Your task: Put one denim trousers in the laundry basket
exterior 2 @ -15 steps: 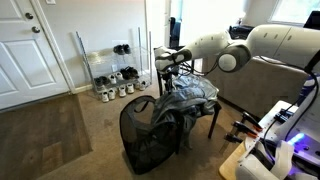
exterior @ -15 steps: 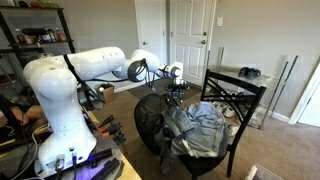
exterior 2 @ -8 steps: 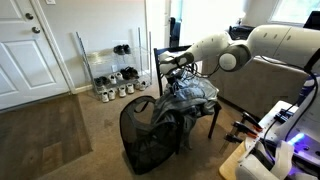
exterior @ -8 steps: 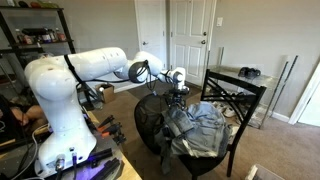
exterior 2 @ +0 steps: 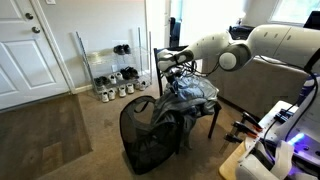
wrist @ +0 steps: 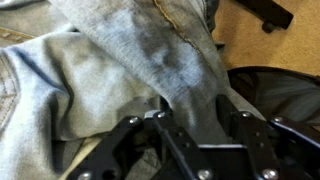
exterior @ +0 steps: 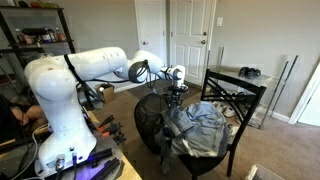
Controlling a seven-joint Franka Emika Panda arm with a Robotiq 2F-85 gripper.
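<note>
1. Chair (exterior: 238,92), heaped with paler denim.
2. Laundry basket (exterior 2: 140,148), just beside the chair.
3. Denim trousers (exterior 2: 168,120), draped from seat over basket rim, long axis sloping down.
4. Gripper (exterior: 176,92), its fingers (wrist: 130,128) spread astride a denim fold.

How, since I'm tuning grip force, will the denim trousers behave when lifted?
Probably floppy: the denim trousers lie creased and folded on the chair. Likely fairly heavy, judging by thick cloth and stitched seams. They may drag the heap along, since the layers overlap.
</note>
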